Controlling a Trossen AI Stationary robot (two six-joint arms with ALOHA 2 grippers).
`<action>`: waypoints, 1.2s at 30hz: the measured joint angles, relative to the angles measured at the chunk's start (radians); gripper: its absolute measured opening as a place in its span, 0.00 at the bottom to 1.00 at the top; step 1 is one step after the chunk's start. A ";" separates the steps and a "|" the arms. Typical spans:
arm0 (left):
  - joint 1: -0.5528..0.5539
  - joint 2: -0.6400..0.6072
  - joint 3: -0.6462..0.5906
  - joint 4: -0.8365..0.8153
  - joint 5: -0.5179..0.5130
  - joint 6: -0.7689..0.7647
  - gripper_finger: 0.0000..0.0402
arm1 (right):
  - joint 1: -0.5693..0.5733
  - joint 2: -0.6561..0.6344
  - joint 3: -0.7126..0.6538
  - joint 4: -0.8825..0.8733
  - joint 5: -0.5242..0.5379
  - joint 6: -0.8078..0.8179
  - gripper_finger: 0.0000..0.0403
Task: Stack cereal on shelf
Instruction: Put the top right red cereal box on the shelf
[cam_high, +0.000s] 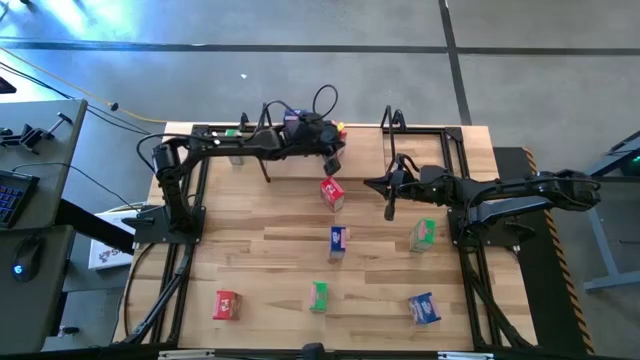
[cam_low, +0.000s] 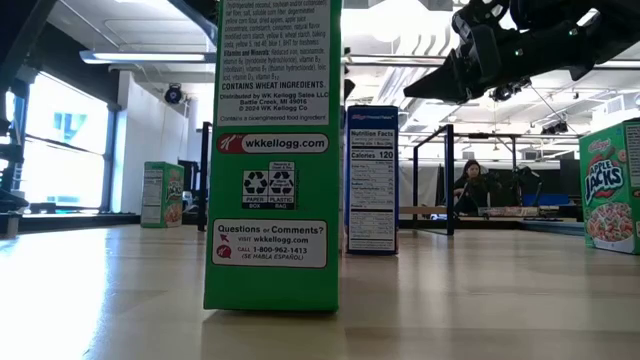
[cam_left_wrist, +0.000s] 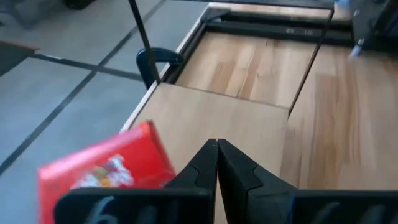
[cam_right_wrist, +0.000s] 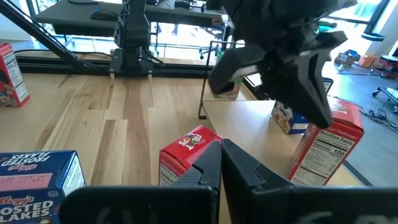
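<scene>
The shelf (cam_high: 365, 150) stands along the table's far side, its light board (cam_left_wrist: 211, 118) carried on black wire ends. A red cereal box (cam_right_wrist: 329, 146) stands on the board, with a blue one (cam_right_wrist: 285, 118) and a green one (cam_right_wrist: 227, 87) behind it. My left gripper (cam_left_wrist: 217, 152) is shut and hovers over the board right beside the red box (cam_left_wrist: 106, 171). My right gripper (cam_right_wrist: 221, 146) is shut and empty, above the table next to another red box (cam_right_wrist: 186, 152). More boxes stand on the tabletop: blue (cam_high: 338, 240), green (cam_high: 422, 235), red (cam_high: 227, 305). My left gripper has its shut fingers (cam_left_wrist: 199, 165) close against the red box's upper corner (cam_left_wrist: 155, 140), slanting down toward the board. I cannot tell whether they touch it. The box stands on the board.
A green box (cam_high: 318, 296) and a blue box (cam_high: 424, 308) stand near the table's front edge. In the low view the green box (cam_low: 272, 150) fills the foreground. Bare board (cam_left_wrist: 249, 68) lies beyond my left gripper. A person (cam_low: 468, 185) sits in the room behind.
</scene>
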 joint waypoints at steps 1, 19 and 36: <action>0.001 0.000 0.023 -0.037 -0.001 0.017 0.01 | 0.000 0.000 0.000 0.000 0.001 0.000 0.00; 0.023 0.008 0.119 -0.182 -0.055 0.191 0.01 | 0.000 0.000 0.000 -0.003 0.034 0.020 0.00; 0.039 0.009 0.125 -0.174 0.106 0.201 0.01 | 0.000 0.016 0.000 0.002 0.034 0.072 0.00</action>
